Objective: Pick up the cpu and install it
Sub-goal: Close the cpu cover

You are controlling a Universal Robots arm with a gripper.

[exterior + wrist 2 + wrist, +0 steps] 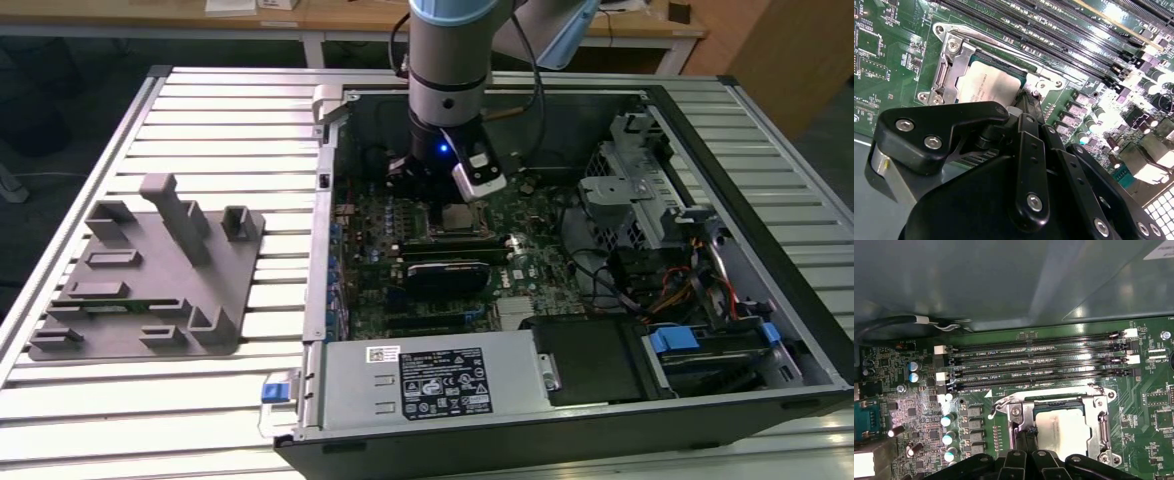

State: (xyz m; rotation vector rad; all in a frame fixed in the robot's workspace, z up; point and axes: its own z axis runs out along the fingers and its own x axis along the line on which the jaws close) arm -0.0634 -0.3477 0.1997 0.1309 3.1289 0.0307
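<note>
An open black metal computer case lies on a slatted table, its green motherboard facing up under the black gripper. The small square silver-topped cpu sits flat in the steel-framed socket. In both wrist views the gripper's fingers are drawn together at the cpu's edge.

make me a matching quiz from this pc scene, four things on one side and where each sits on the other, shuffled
Things
1. cpu
2. grey tray
3. memory slots
4. tool

Places
a. long dark parallel rows on the green board
b. at the cpu's edge, over the board
c. inside the metal socket frame
d. on the slatted table, outside the case

Pairs: 1-c, 2-d, 3-a, 4-b
</note>
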